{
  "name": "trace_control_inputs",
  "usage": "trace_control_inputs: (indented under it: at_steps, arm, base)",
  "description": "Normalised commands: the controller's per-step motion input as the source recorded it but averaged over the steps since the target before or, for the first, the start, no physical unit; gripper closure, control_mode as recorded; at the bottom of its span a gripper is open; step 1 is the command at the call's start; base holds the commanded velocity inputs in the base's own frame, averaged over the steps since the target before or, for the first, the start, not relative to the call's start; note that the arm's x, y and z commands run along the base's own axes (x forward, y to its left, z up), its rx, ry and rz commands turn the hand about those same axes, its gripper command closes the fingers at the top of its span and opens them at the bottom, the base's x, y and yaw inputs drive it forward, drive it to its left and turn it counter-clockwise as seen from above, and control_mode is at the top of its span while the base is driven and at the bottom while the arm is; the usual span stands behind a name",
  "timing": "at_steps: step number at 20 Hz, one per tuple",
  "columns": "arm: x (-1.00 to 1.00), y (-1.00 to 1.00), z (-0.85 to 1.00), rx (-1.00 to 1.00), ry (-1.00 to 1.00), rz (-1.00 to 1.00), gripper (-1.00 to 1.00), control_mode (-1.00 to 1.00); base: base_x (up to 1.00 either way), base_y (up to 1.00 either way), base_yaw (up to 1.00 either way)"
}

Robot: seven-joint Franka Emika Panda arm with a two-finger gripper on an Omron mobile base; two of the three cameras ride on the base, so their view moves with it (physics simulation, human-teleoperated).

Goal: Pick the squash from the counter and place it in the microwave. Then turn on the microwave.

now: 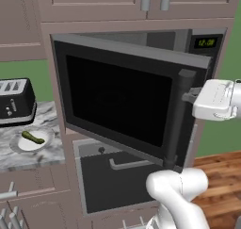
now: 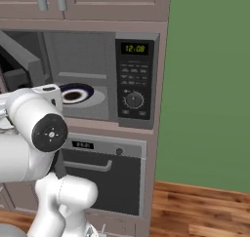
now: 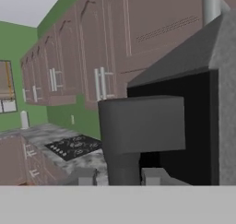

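The claw [image 3: 118, 176] was open around the vertical bar handle [image 1: 178, 119] of the microwave door [image 1: 120, 105], its two dark fingertips [image 3: 86, 176] set on either side of the bar near its upper end. In the hand view the handle's blocky top mount sat right above the fingers. The door stood swung well out from the microwave [image 2: 97, 77], its black glass facing the left base camera. Inside the open cavity, seen from the right, lay a round dish with a dark rim [image 2: 75, 93]. The control panel [image 2: 134, 80] on the microwave's right side showed a green display, rows of buttons and a round knob. Below the microwave sat the oven [image 2: 105, 177] with its horizontal handle. Well off to the left, the squash [image 1: 33, 137] lay on a small white plate [image 1: 21, 145] on the marbled table [image 1: 40, 158], apart from the arm. A black slotted toaster [image 1: 15, 101] stood just behind the plate.
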Motion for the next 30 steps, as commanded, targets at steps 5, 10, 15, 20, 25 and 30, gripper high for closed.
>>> trace_control_inputs:
  at_steps: [5, 10, 15, 20, 25, 30]
  arm:
    - [0.0, 0.0, 0.0, 0.0, 0.0, 0.0, -1.0, -1.0]
    - [-0.03, 0.0, 0.0, 0.0, 0.0, 0.0, -1.0, -1.0]
    - [-0.24, 0.0, 0.0, 0.0, 0.0, 0.0, -1.0, -1.0]
    - [-0.36, -0.06, 0.0, 0.0, -0.05, -0.01, -1.0, -1.0]
    - [-0.3, -0.41, 0.0, 0.0, -0.04, 0.0, -1.0, -1.0]
    - [-0.11, -0.7, 0.0, 0.01, -0.01, 0.1, -1.0, -1.0]
  base:
    - [0.0, 0.0, 0.0]
    - [0.0, 0.0, 0.0]
    - [0.0, 0.0, 0.0]
    - [0.0, 0.0, 0.0]
    - [0.0, 0.0, 0.0]
    - [0.0, 0.0, 0.0]
